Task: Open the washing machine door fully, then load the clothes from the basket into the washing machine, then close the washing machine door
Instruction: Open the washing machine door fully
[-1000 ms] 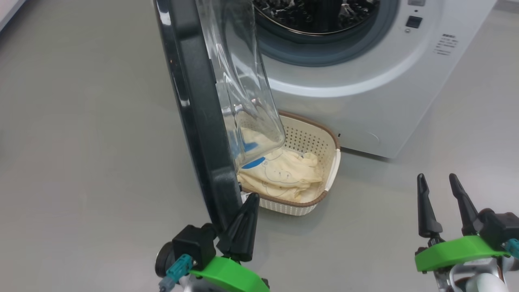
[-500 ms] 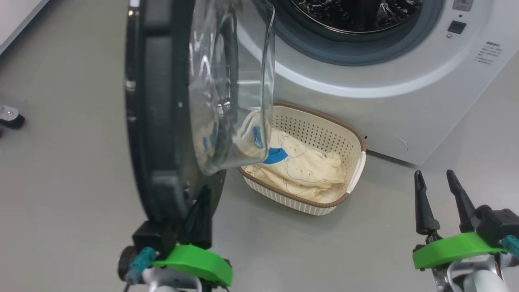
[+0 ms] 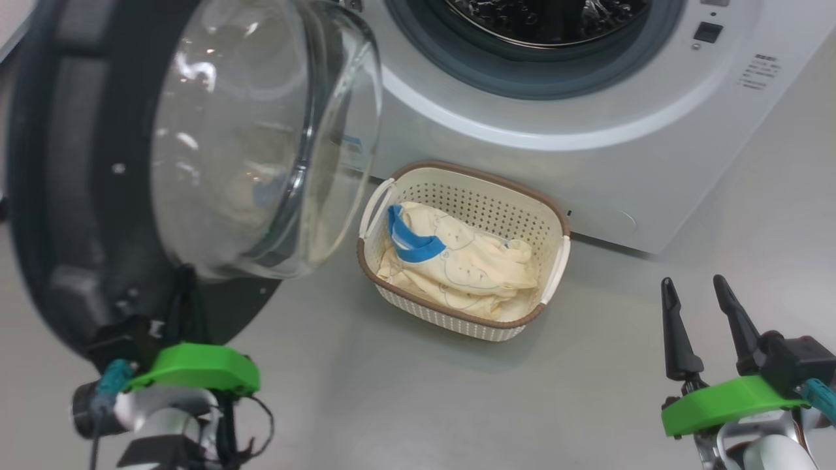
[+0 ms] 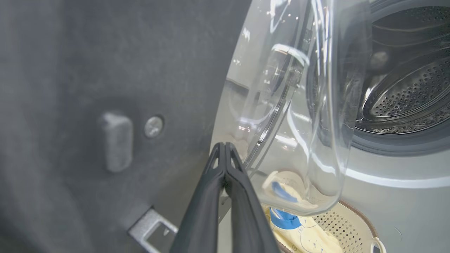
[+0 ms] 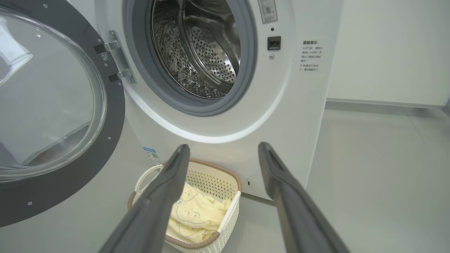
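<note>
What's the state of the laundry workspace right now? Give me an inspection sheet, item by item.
Surface: smooth grey floor.
Job's things: washing machine door swung open to the left; washing machine drum exposed; basket on the floor in front of it, holding the clothes.
Clutter: nothing seen.
Grippers: left gripper shut, tips at the door's inner side; right gripper open, holding nothing, right of the basket.
Cables: thin dark wire looping beside the left wrist, teal plug nearby.
Surroundings: white wall beyond the machine's right side.
</note>
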### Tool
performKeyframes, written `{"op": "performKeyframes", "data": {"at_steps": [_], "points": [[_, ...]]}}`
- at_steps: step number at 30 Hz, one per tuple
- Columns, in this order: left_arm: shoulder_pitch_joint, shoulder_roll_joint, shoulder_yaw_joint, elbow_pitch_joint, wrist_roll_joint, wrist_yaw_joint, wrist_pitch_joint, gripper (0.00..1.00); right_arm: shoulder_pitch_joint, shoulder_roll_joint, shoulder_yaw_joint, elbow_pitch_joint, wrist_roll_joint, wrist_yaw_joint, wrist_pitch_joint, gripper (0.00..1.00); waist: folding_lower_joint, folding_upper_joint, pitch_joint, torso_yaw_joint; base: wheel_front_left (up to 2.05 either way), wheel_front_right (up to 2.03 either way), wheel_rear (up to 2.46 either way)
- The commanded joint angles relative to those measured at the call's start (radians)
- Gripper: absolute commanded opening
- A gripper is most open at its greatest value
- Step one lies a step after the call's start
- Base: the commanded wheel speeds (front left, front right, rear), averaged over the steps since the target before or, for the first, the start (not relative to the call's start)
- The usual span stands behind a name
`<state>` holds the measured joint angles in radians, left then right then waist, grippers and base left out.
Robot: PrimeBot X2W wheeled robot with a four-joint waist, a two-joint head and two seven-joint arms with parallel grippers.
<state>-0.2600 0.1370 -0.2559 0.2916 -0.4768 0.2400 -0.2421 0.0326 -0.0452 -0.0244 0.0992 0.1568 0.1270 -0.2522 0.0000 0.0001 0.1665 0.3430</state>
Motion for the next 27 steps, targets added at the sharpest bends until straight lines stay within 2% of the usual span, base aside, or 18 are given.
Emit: {"op": "performKeyframes", "data": {"at_steps": [1,8,13,19,27], "points": [[-0.044,0.039,0.065,0.008,-0.012,0.025,-0.007,0.00,-0.032,-0.022,0.025,-0.027,-0.009,0.004,-0.010,1.00,0.0000,-0.0001,0.000,-0.016,0.00,0.00,0.00],[-0.090,0.081,0.197,0.103,-0.021,0.027,-0.019,0.00,-0.021,-0.027,0.027,-0.027,-0.007,0.004,-0.010,1.00,0.0000,-0.0001,-0.002,-0.066,0.00,0.00,0.00],[-0.108,0.111,0.310,0.135,0.015,0.021,-0.019,0.00,-0.020,-0.028,0.036,-0.022,-0.003,0.004,-0.010,1.00,0.0000,-0.0001,-0.013,-0.108,0.00,0.00,0.00],[-0.100,0.114,0.411,0.141,0.065,0.028,-0.019,0.00,-0.011,-0.026,0.035,-0.022,-0.001,0.004,-0.010,1.00,0.0000,-0.0001,-0.027,-0.156,0.00,0.00,0.00],[-0.089,0.099,0.477,0.133,0.106,0.015,-0.020,0.00,-0.003,-0.021,0.030,-0.021,0.003,0.004,-0.010,1.00,0.0000,-0.0001,-0.035,-0.185,0.00,0.00,0.00]]}}
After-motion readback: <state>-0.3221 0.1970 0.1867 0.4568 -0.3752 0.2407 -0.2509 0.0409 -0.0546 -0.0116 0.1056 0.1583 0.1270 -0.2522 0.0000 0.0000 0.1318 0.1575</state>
